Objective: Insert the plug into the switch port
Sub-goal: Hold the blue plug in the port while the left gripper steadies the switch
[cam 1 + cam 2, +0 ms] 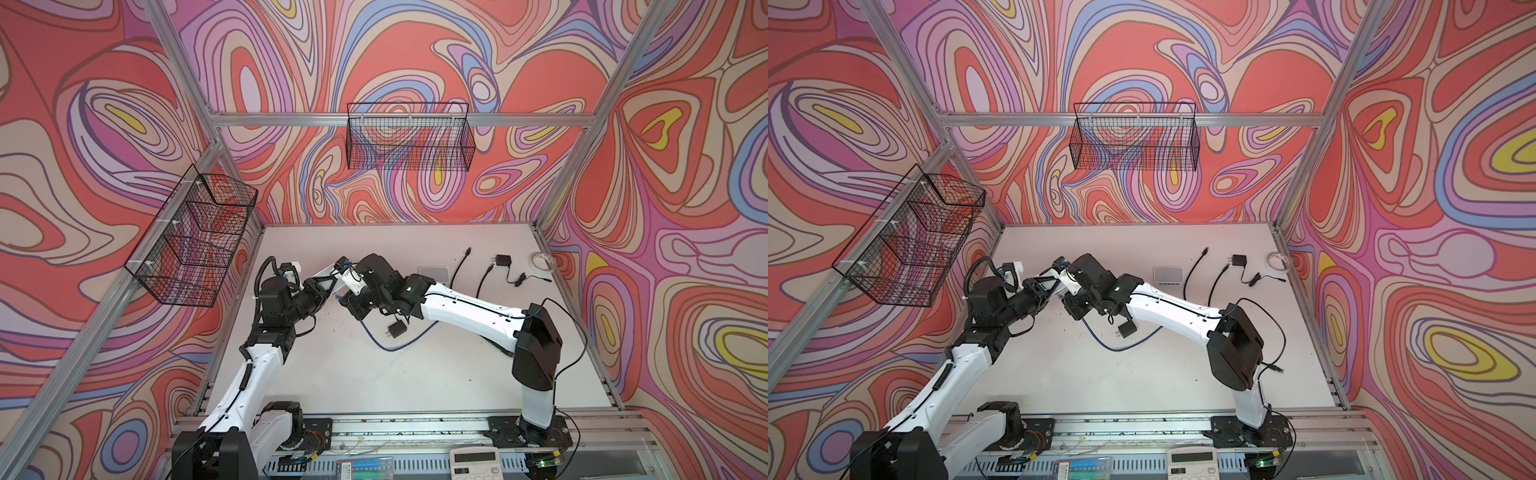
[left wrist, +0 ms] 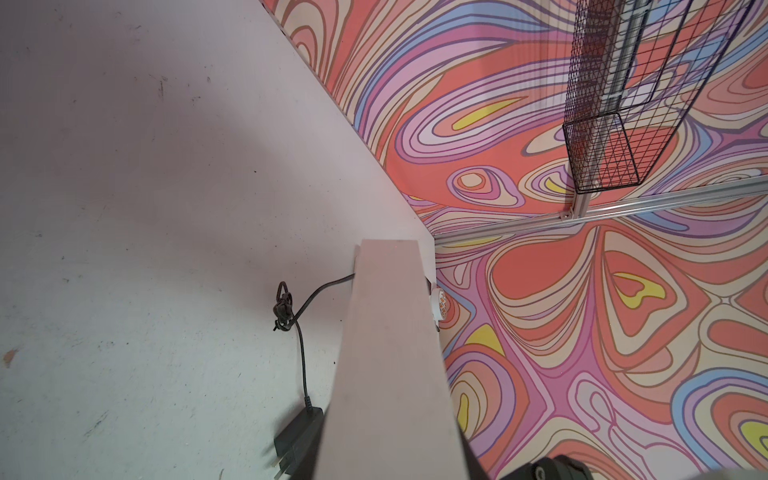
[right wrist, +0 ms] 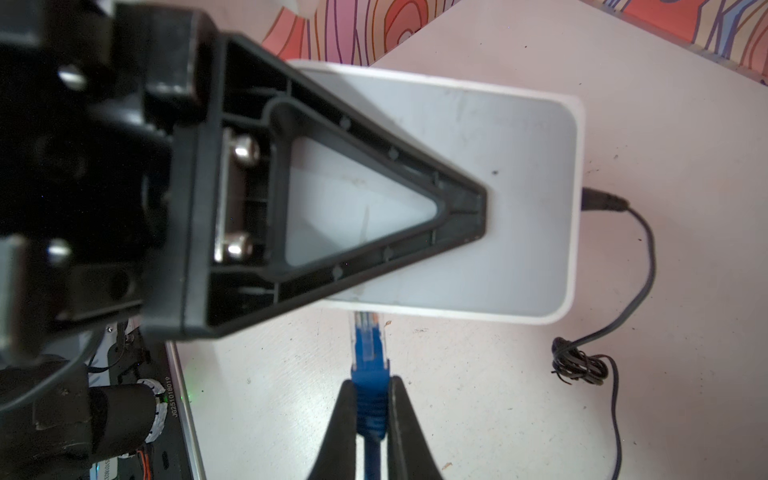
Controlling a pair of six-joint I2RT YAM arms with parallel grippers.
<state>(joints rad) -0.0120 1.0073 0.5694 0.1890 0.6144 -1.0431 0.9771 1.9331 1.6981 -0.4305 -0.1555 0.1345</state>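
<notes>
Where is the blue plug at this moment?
In the right wrist view, the blue plug sits in the right gripper, its clear tip at the edge of the white switch that the left gripper holds.

Honestly not much to read in here. The one bit I can actually make out is a code printed in small pale characters. It runs lengthwise along a black plate beside the black cylindrical motor housing (image 3: 120,409), seen in the right wrist view. As best I can tell it reads JG251018019. Down at the front edge, in both top views, there's a white desk calculator with a grey display (image 1: 473,460) (image 1: 1191,463), but its key markings are too small to read. Next to it sits a small label with a red patch (image 1: 1064,471), and its print is just blur.
</notes>
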